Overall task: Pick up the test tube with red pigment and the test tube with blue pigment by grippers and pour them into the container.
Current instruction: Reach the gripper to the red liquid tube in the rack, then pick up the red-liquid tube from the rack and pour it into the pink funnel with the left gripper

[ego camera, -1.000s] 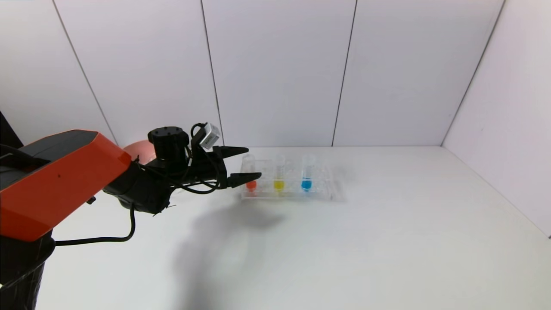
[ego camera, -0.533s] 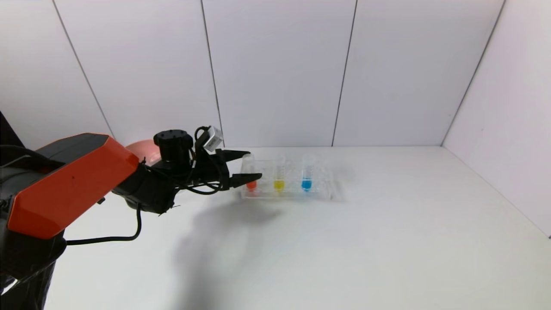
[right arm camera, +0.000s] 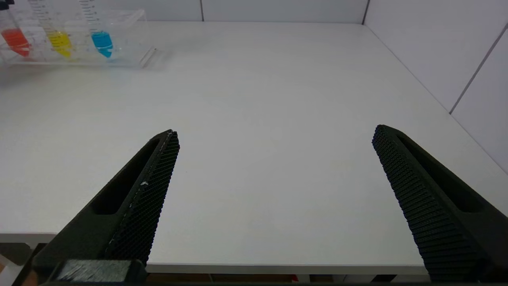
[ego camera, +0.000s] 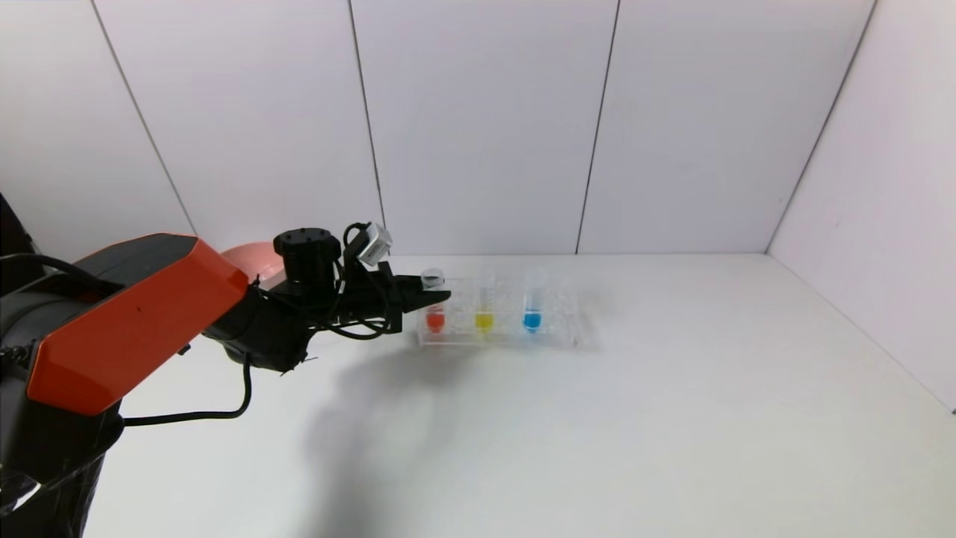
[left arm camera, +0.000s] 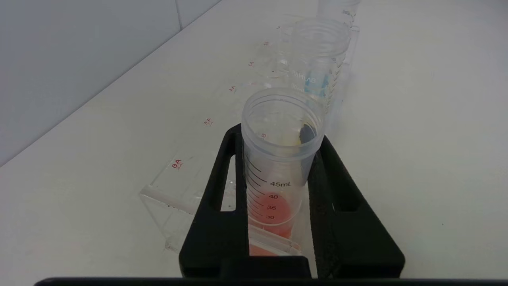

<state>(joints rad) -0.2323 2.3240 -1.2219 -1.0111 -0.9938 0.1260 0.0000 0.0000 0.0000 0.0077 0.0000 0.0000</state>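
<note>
Here we see the left gripper [ego camera: 437,297] closed on the test tube with red pigment [ego camera: 434,302], its two black fingers [left arm camera: 216,206] pressing the tube's sides just below the rim; a second earlier the same fingers stood spread apart on either side of it. The tube stands upright in the clear rack [ego camera: 567,332], at the end nearest the gripper. Beyond it follow the yellow-liquid tube [ego camera: 484,305] and, farthest from the fingertips, the test tube with blue pigment [ego camera: 532,302]. Behind the left arm, a pink bowl [ego camera: 254,258] is mostly hidden. We can find this container only in the head view. The right gripper [right arm camera: 274,137] hangs at the near table edge, jaws wide, well apart from the rack.
</note>
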